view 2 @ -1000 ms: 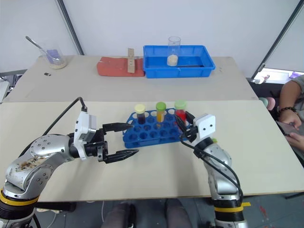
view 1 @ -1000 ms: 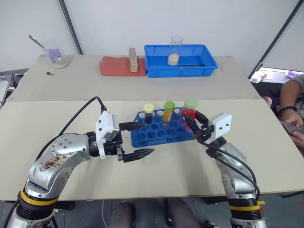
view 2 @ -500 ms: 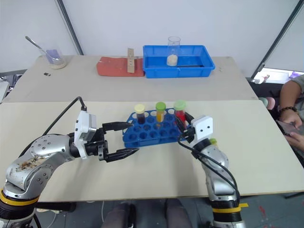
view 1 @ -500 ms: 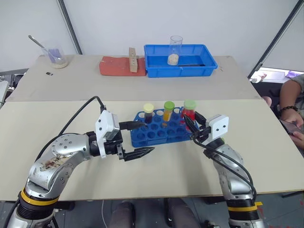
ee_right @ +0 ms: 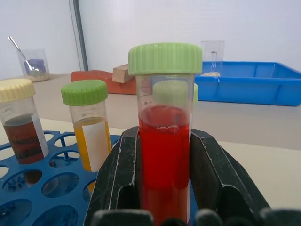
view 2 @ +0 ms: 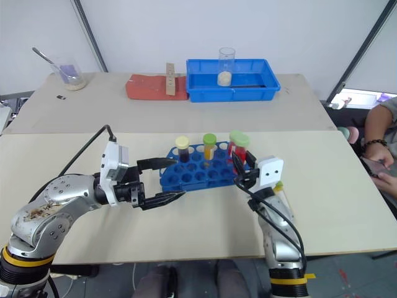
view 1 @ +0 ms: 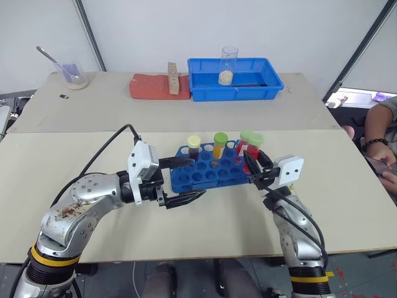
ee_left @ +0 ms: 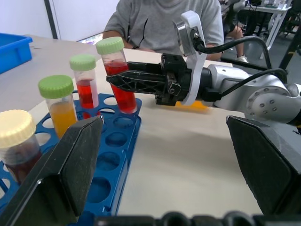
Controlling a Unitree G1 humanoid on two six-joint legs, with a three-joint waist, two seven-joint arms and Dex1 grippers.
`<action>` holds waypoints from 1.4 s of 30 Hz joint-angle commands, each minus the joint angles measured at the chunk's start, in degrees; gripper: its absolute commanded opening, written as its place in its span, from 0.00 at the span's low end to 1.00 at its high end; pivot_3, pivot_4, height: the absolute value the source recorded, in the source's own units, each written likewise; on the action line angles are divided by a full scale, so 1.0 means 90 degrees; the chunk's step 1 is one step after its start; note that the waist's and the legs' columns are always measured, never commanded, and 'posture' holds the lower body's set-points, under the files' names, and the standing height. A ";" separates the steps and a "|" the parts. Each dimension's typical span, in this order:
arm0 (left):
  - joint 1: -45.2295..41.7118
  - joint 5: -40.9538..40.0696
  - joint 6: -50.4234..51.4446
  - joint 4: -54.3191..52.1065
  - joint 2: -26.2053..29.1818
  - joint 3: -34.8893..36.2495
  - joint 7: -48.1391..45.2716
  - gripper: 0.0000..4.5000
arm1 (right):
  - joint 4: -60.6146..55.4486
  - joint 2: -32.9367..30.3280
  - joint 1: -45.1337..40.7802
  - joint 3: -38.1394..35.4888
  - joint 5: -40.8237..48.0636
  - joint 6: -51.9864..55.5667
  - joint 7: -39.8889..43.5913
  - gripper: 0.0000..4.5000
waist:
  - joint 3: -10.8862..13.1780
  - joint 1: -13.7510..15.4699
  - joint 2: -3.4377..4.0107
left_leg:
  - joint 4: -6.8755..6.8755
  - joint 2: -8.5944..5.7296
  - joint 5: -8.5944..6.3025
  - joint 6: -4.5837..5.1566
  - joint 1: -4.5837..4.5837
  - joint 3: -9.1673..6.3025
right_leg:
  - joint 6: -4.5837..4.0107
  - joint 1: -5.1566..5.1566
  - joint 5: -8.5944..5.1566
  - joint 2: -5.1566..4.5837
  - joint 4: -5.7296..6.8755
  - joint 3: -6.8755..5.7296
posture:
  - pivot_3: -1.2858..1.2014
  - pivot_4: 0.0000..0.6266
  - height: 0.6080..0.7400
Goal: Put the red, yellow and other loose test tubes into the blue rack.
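**Desk:** Tilted since a second ago, is it, that red tube?

**Photographer:** Yes. The red tube [ee_right: 164, 141] with the green cap stood straighter then; it now leans, cap tipped away from the rack's middle. The right wrist has also dropped a little and drawn closer to the rack.

**Desk:** What has hold of it?

**Photographer:** The right gripper [view 1: 250, 160]. Its two black fingers are clamped on the tube's lower half, one on each side, with the red liquid showing between them.

**Desk:** Where is the tube in relation to the blue rack [view 1: 205, 177]?

**Photographer:** At the rack's right end, by the front row. Its base sits low over the holes; whether it has entered one cannot be told.

**Desk:** And the other claw?

**Photographer:** The left gripper [view 1: 197, 177] lies level at the rack's left end, pointing across it toward the other arm. Its fingers are spread wide and hold nothing.

**Desk:** What already stands in the rack?

**Photographer:** Three tubes, upright along the back row: a cream-capped dark tube [view 1: 194, 148] on the left, a green-capped orange tube [view 1: 219, 144] in the middle, and a second red tube [ee_left: 86, 84] just beside the held one.

**Desk:** Setting?

**Photographer:** A pale table [view 1: 93, 155], with a blue tray [view 1: 236, 79] well behind on a second one.
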 commanded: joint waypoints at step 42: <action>0.0144 0.0972 -0.0878 -0.0539 0.0687 -0.0534 -0.1056 1.00 | -0.0677 -0.5330 -0.2718 0.0049 0.2754 1.0319 0.1177 0.90 | 0.0004 0.0016 -0.0007 | 0.0005 -0.0008 -0.0002 0.0004 -0.0019 -0.0001 | -0.0014 0.0000 -0.0015 -0.0004 -0.0029 0.0006 | 0.52 0.24 1.00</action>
